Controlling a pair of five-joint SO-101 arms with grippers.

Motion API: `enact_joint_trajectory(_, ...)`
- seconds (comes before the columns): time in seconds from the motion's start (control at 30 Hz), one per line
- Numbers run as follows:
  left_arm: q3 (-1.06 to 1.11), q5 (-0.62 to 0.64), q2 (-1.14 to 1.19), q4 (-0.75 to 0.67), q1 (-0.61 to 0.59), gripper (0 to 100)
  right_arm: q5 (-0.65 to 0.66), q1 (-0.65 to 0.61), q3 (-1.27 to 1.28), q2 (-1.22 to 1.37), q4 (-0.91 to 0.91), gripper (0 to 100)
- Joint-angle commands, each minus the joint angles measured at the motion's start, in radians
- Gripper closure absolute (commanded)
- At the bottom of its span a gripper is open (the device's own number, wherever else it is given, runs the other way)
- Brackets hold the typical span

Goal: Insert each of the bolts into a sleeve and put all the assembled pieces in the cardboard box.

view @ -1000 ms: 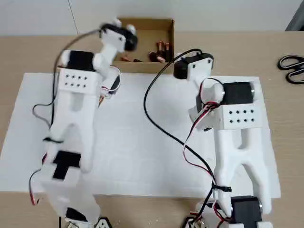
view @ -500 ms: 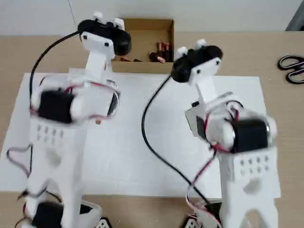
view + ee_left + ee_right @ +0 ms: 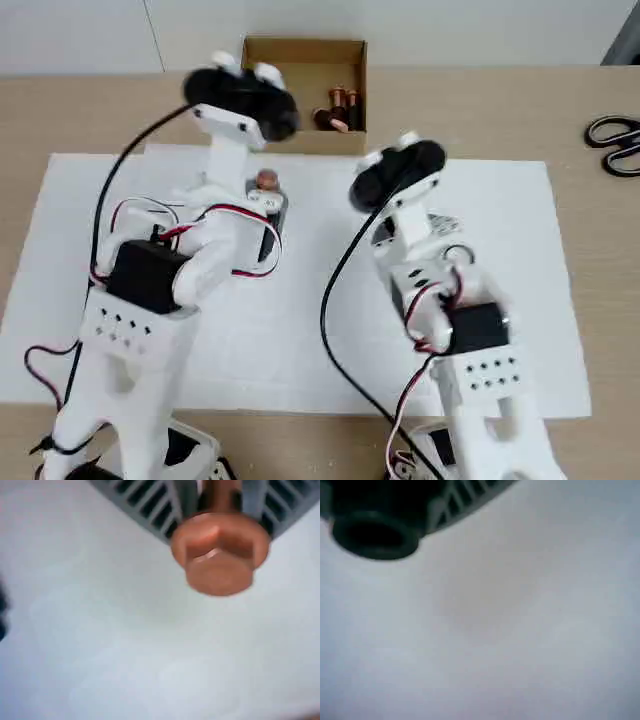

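Wooden worktop (image 3: 80, 110) carries a white sheet (image 3: 300, 330). At its far edge, the cardboard box (image 3: 300, 48) collects assembled pieces (image 3: 338, 108). Over the sheet, right fingers (image 3: 465, 500) grip a black sleeve (image 3: 375, 535) and left fingers (image 3: 140, 502) grip a copper bolt (image 3: 218, 555), likely ready for joining.

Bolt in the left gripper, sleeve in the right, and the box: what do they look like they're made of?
Bolt: matte copper-coloured, softly rounded hex edges; may be plastic or coated metal. Sleeve: matte black, smooth hollow rim; probably plastic or rubber. Cardboard box: plain brown cardboard, dull, with raw cut edges.
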Motion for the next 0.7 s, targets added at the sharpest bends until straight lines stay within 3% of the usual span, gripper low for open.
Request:
enact_joint_trajectory(0.0, -0.004, 0.020, -0.041, -0.066, 0.000, 99, -0.006, -0.058, 0.075, -0.062, -0.110, 99.4)
enact_joint_trajectory(0.23, -0.004, 0.021, -0.048, -0.051, 0.012, 99, -0.009, -0.148, 0.210, -0.111, -0.170, 99.5)
enact_joint_trajectory(0.4, 0.002, 0.018, -0.104, -0.057, 0.092, 99, -0.095, -0.154, 0.272, -0.151, -0.170, 99.5)
enact_joint_trajectory(0.67, 0.314, 0.021, -0.209, -0.382, 0.041, 99, -0.256, -0.157, 0.364, -0.302, -0.173, 99.5)
